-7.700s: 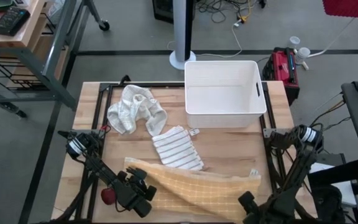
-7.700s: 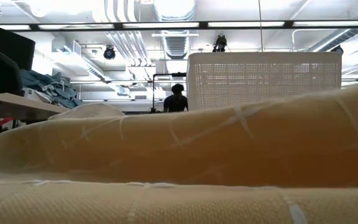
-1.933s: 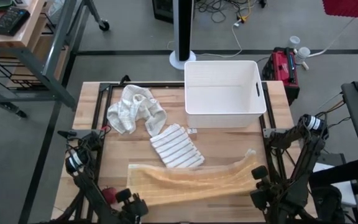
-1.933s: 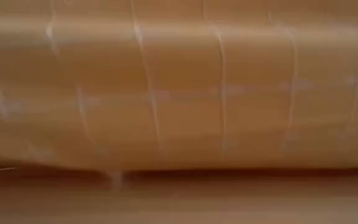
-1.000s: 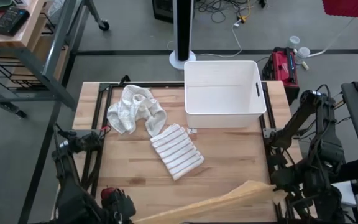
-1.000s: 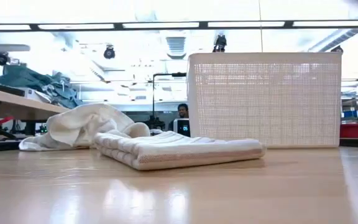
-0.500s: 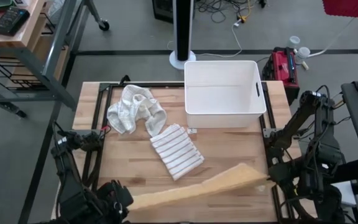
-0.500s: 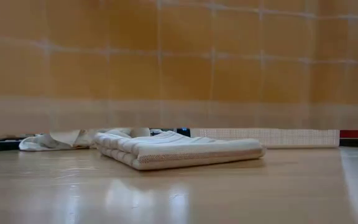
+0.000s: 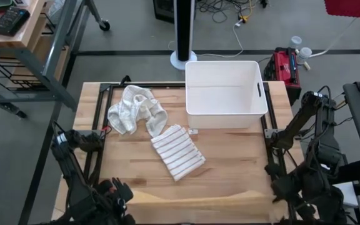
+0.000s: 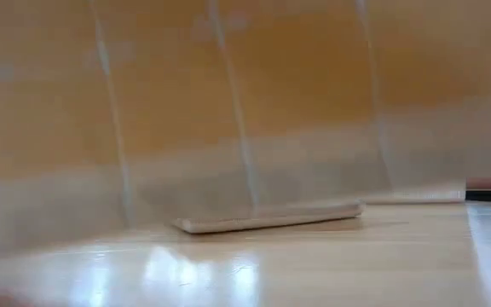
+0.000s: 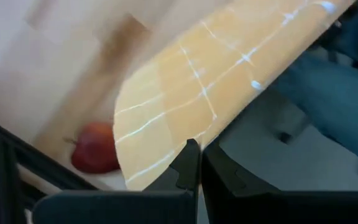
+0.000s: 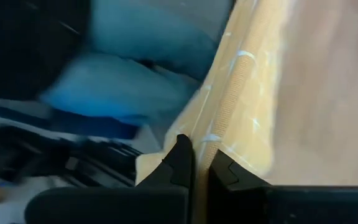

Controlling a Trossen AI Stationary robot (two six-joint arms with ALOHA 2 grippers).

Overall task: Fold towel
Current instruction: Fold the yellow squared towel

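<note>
I have the yellow towel [image 9: 199,201] stretched along the near edge of the desk [image 9: 230,150], held at both ends. My left pincer [image 11: 194,163] is clamped tight on the towel's left corner, its fingers pressed together with the cloth pinched between them. My right pincer [image 12: 194,163] is likewise closed on the opposite corner, at the desk's right front. From the low camera the towel [image 10: 228,102] hangs like a curtain across nearly the whole view; it looks lifted off the surface, though the blur makes that hard to confirm. A folded striped towel [image 9: 178,152] lies mid-desk, a crumpled white cloth [image 9: 135,109] sits further back to the left, and a white bin [image 9: 225,94] stands at the far side. A red apple [image 11: 95,148] rests near my left pincer.
</note>
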